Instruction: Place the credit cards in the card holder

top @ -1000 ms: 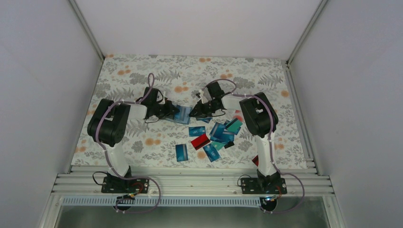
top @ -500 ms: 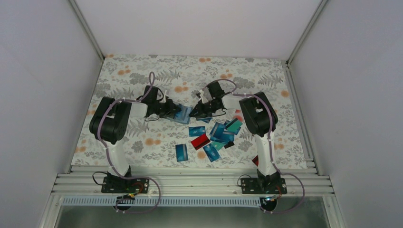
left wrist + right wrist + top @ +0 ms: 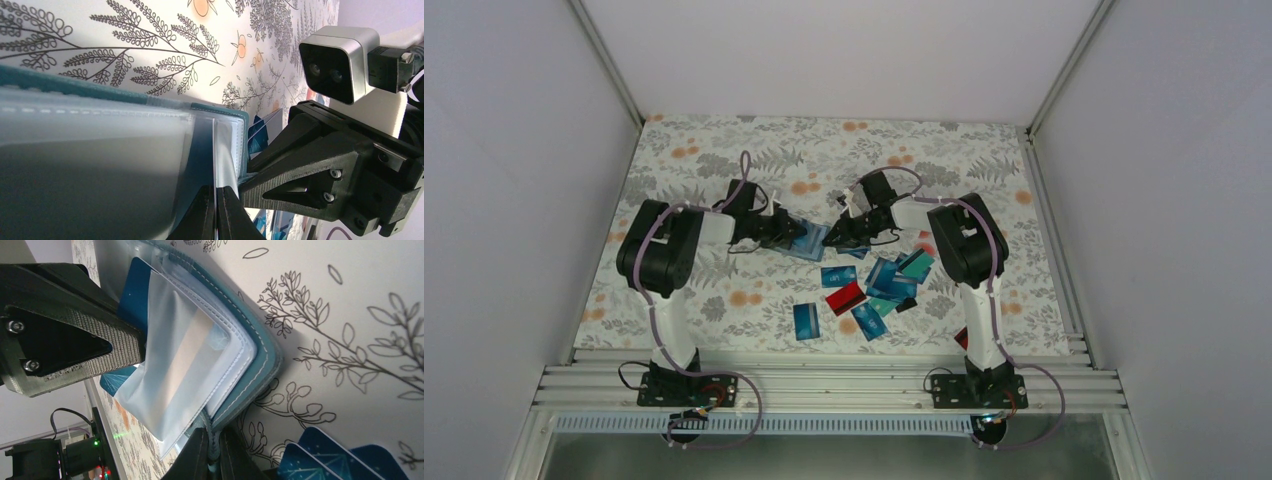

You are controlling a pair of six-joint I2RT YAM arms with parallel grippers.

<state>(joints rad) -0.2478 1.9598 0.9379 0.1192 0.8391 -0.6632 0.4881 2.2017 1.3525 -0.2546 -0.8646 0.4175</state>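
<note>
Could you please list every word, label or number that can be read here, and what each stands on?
None can be read.
On the credit cards: pale print on a blue one, too small to read.
On the card holder: only stitching, no lettering in view.
On the right arm's wrist camera: no label shows.

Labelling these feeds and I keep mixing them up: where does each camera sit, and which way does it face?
Top external: fixed above and behind the bases, looking down on the table; both arms show whole.
Left wrist: on the left arm, looking along the left gripper, shut on a card at a clear pocket of the card holder.
Right wrist: on the right arm, looking along the right gripper, shut on the card holder's teal cover.
Shared: each wrist view shows the card holder and the opposite gripper.
</note>
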